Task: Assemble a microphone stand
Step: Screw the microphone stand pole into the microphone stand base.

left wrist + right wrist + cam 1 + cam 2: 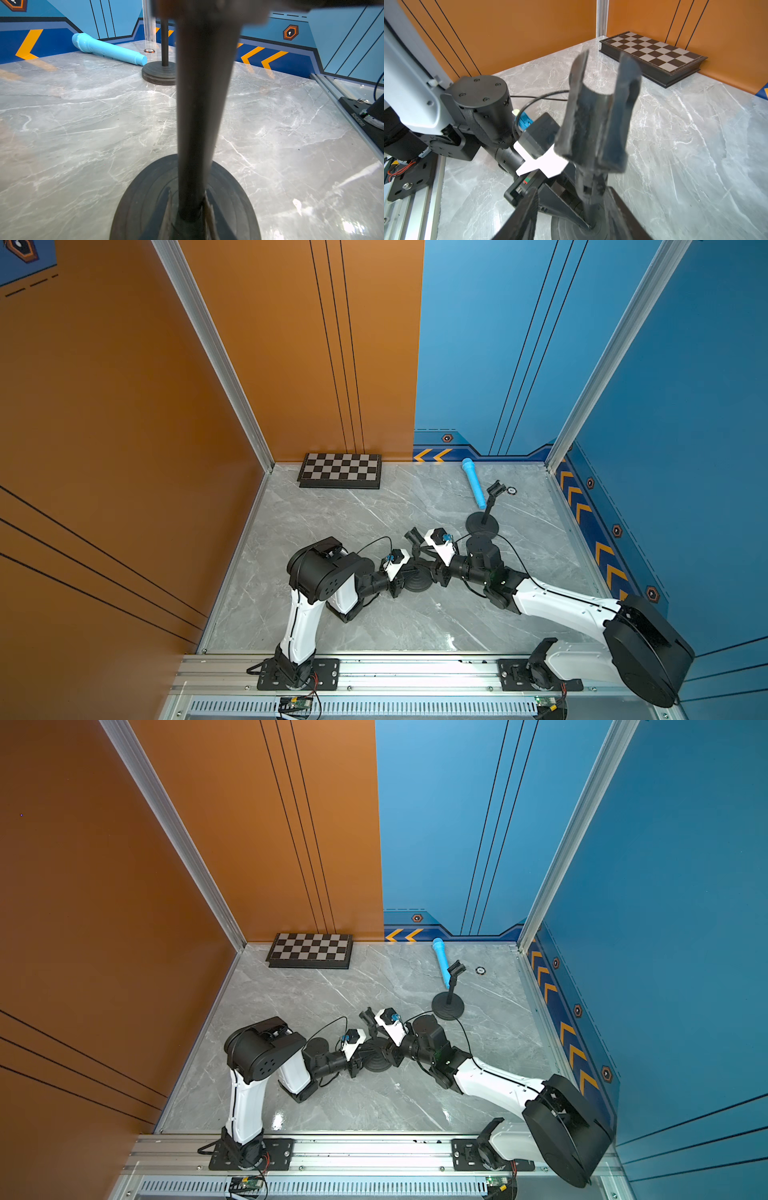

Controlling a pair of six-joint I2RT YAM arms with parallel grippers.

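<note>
Chessboard point(340, 470) x1, back left of desk point(332, 531). Stands x2. Near stand point(417, 581) sits mid-desk between both arms. Left fingers point(168, 209) around pole point(197, 104) just above base point(145, 197). Pole axis upright, clip point(598, 116) on top. Right fingers point(525, 214) apart, flanking pole, no grip. Likely next: right fingers close on pole. Far stand point(482, 523) and mic point(473, 483) x1 back right, nearer right arm

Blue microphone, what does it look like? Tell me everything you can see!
The blue microphone is light blue all over and plastic-looking, with a round textured head and a long straight handle. It lies flat on the grey marble table, head toward the back wall, tail close to a black stand's base. Nothing holds it.
</note>
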